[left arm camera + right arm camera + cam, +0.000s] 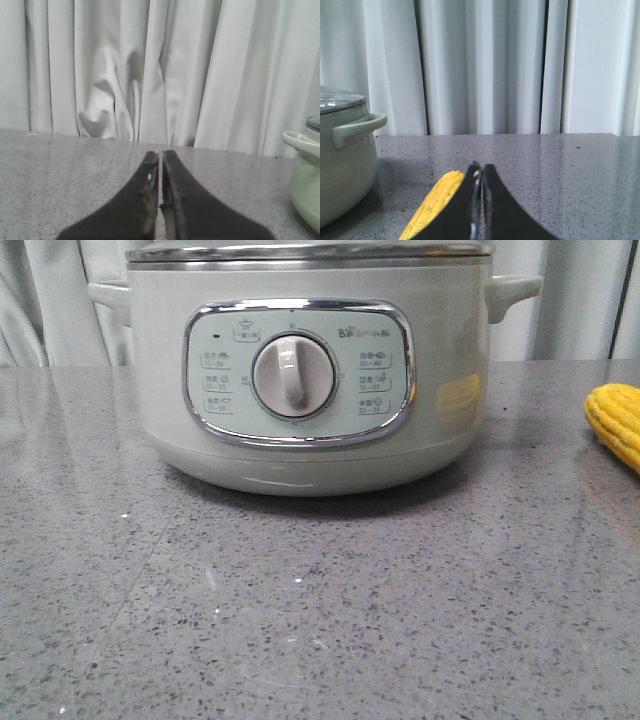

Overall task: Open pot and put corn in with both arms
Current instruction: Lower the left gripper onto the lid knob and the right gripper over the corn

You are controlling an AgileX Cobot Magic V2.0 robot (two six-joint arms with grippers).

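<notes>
The pale green pot stands at the middle back of the table with its cream dial facing me and the glass lid on top. The yellow corn lies on the table at the right edge. In the right wrist view my right gripper is shut and empty, with the corn lying just beside its fingers and the pot further off. In the left wrist view my left gripper is shut and empty over bare table, the pot at the frame edge.
A grey speckled stone table spreads in front of the pot. White curtains hang behind the table. Neither arm shows in the front view.
</notes>
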